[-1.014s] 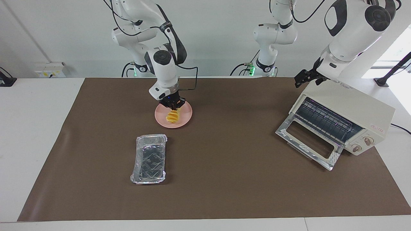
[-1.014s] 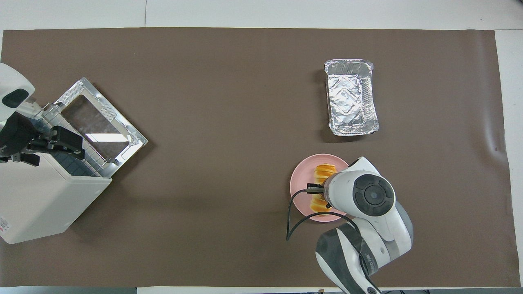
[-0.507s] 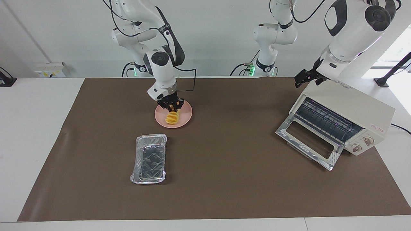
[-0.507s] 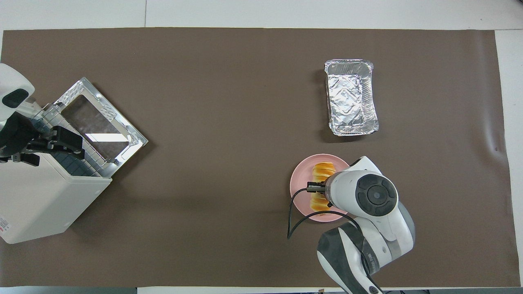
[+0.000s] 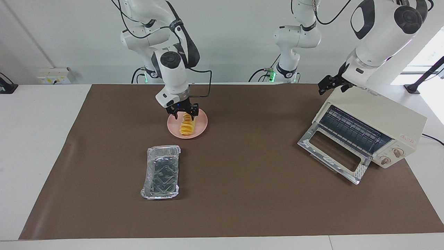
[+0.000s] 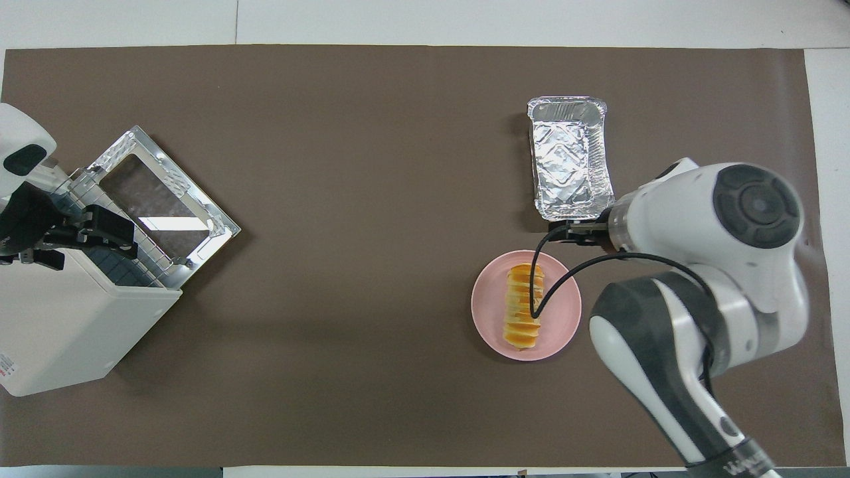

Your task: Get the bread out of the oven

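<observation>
The bread (image 5: 187, 125) lies flat on a pink plate (image 5: 203, 121) in the middle of the mat toward the right arm's end; it also shows in the overhead view (image 6: 524, 307) on the plate (image 6: 485, 312). My right gripper (image 5: 182, 111) hangs open and empty well above the plate's rim, beyond the end of the bread farther from the robots. The oven (image 5: 381, 114) stands at the left arm's end with its glass door (image 5: 333, 156) dropped open, and no bread shows on its wire rack (image 5: 350, 130). My left gripper (image 5: 327, 85) waits over the oven's top edge (image 6: 99, 229).
A silver foil tray (image 5: 161, 172) stands empty, farther from the robots than the plate; it also shows in the overhead view (image 6: 571, 159). A brown mat (image 5: 242, 194) covers the table. The right arm's cable hangs over the plate in the overhead view.
My right gripper has opened, let go of the bread and risen well above it. The bread now lies flat on the plate. The left arm has not moved.
</observation>
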You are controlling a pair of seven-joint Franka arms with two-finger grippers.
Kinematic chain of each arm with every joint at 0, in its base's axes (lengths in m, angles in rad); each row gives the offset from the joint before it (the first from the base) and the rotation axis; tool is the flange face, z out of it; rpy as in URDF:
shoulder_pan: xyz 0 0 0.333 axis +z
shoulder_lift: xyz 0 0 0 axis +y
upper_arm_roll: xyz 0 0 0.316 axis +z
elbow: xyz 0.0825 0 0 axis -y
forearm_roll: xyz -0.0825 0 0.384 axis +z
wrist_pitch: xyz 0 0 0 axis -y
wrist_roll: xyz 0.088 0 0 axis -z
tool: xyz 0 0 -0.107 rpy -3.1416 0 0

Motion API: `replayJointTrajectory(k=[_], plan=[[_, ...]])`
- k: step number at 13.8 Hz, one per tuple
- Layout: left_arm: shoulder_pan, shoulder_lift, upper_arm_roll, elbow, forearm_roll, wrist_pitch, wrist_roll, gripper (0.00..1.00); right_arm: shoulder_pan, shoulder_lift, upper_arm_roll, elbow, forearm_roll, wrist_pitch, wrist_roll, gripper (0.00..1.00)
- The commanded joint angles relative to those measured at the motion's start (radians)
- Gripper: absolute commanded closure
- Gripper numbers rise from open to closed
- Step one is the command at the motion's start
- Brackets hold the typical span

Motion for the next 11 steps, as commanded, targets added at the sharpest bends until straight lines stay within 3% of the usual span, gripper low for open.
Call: replayJointTrajectory(k=[1,5,8,11], plan=[[0.013,-0.01,-0.006,-0.003,-0.01,0.005,0.003,0.0,-0.103,0.005,0.006,0.121,0.018,-0.167,-0.187,0.0],[0.013,-0.01,-0.006,-0.001,-0.01,0.005,0.003,0.0,-0.192,-0.02,-0.003,0.284,0.008,-0.466,-0.287,0.0],[0.013,-0.01,-0.006,-0.001,-0.01,0.005,0.003,0.0,-0.217,-0.02,-0.008,0.344,-0.002,-0.557,-0.313,0.0],[0.013,-0.01,-0.006,-0.001,-0.01,0.005,0.003,0.0,-0.255,-0.018,0.005,0.356,-0.022,-0.551,-0.313,0.0]])
